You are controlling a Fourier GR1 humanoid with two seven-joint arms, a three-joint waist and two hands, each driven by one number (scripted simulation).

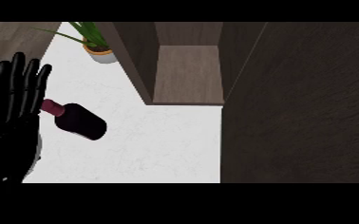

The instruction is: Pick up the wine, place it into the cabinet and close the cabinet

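Observation:
A dark wine bottle (80, 120) with a maroon neck stands upright on the white counter (161, 142). My left hand (19, 92) stands at the view's left edge, fingers straight and pointing up, open, with its palm just left of the bottle's neck. The cabinet (188, 78) stands at the back middle with its inside shelf bare. Its dark door (291, 109) is swung open and fills the right side of the view. My right hand does not show.
A potted green plant (97, 45) in a pale pot stands at the back left, beside the cabinet's left wall. The counter's left edge runs diagonally behind my left hand.

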